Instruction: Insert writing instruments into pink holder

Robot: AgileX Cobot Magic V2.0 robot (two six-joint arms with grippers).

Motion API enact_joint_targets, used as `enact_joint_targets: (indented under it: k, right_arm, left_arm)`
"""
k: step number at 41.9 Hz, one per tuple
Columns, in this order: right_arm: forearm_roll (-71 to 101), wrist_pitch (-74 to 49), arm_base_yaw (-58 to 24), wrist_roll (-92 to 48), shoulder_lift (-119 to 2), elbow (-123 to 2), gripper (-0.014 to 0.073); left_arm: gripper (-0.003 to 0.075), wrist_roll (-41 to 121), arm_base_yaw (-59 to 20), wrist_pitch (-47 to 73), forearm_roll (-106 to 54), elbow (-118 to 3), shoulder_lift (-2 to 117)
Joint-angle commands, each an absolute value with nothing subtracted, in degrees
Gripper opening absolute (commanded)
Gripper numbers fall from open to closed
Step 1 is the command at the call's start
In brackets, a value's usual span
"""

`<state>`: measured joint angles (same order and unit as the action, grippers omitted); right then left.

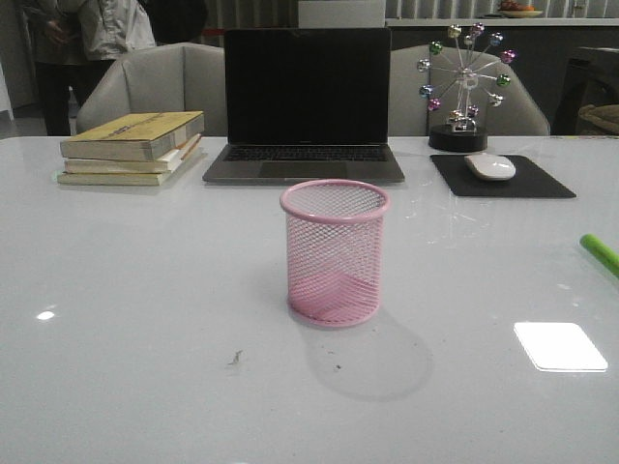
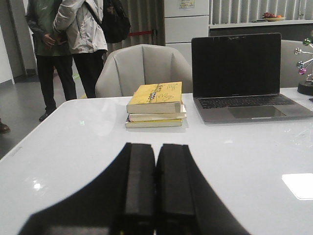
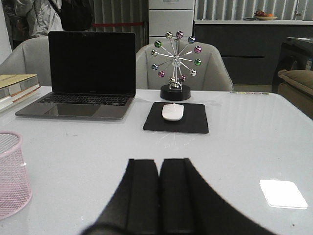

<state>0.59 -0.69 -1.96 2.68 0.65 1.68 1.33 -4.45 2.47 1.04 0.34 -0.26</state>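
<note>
The pink holder stands upright and empty in the middle of the white table; its edge also shows in the right wrist view as the pink holder. A lime green marker lies at the table's right edge, mostly cut off by the frame. The magenta marker is out of view. My left gripper is shut with nothing between its fingers, high over bare table. My right gripper is likewise shut and empty, to the right of the holder. Neither gripper appears in the front view.
Behind the holder sits an open laptop. A stack of books lies at the back left. A mouse on a black pad and a ferris-wheel ornament are at the back right. People stand beyond the table.
</note>
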Motion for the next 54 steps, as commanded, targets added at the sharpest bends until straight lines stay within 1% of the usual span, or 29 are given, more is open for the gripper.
enact_joint_targets:
  k: [1, 29, 33, 38, 41, 44, 49, 54]
  right_arm:
    - [0.55, 4.16, -1.81, 2.38, 1.74, 1.35, 0.0067]
    - [0.55, 4.37, -1.81, 2.38, 1.74, 1.35, 0.0067]
    - [0.55, 6.4, -1.81, 2.38, 1.74, 1.29, 0.0067]
    - [0.55, 7.66, -1.81, 2.38, 1.74, -0.05, 0.0067]
    - [0.55, 5.59, -1.81, 2.38, 1.74, -3.83, 0.0067]
    - [0.55, 2.22, -1.81, 2.38, 1.46, -9.08, 0.0067]
    - [0.55, -4.49, -1.81, 2.38, -0.9, -18.27, 0.0067]
    - [0.55, -10.68, -1.81, 2.38, -6.42, -27.52, 0.0067]
  left_arm:
    - [0.0097, 1.17, -4.71, -2.54, 0.41, 0.56, -1.33]
    - [0.0097, 1.17, -4.71, -2.54, 0.41, 0.56, -1.33]
    - [0.0097, 1.17, -4.71, -3.07, 0.41, 0.56, -1.33]
    - [0.0097, 1.17, -4.71, -7.6, 0.41, 0.16, -1.33]
    - [0.0097, 1.17, -4.71, -9.45, 0.41, -2.26, -1.33]
    - [0.0097, 1.17, -4.71, -7.24, 0.0, -7.04, -1.12]
    - [0.0097, 1.17, -4.71, 0.0, -0.87, -17.01, 0.8]
    - [0.0097, 1.17, -4.71, 8.63, -0.87, -28.41, 6.46]
